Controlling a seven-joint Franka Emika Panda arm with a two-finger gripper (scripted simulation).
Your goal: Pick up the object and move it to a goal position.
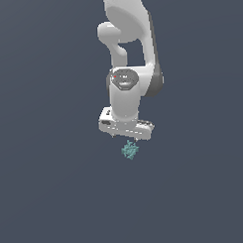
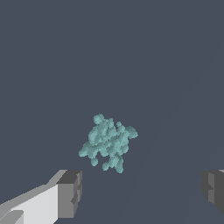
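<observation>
Object [image 2: 108, 142] teal-cyan, mottled; gripper [image 2: 140, 192] white with grey fingers [image 2: 70, 193]; background uniform dark slate-blue.

Ext view faces arm [image 1: 126, 68] from a distance; wrist cam looks down close; both share the lump [image 1: 130, 150].

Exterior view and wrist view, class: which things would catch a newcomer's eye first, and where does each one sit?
The white arm stands out first, reaching down the middle of the exterior view against a plain dark grey backdrop. Just under its gripper sits a tiny teal spiky lump, apart from it. In the wrist view the lump fills the centre, with the jaws spread wide and nothing between them.
</observation>
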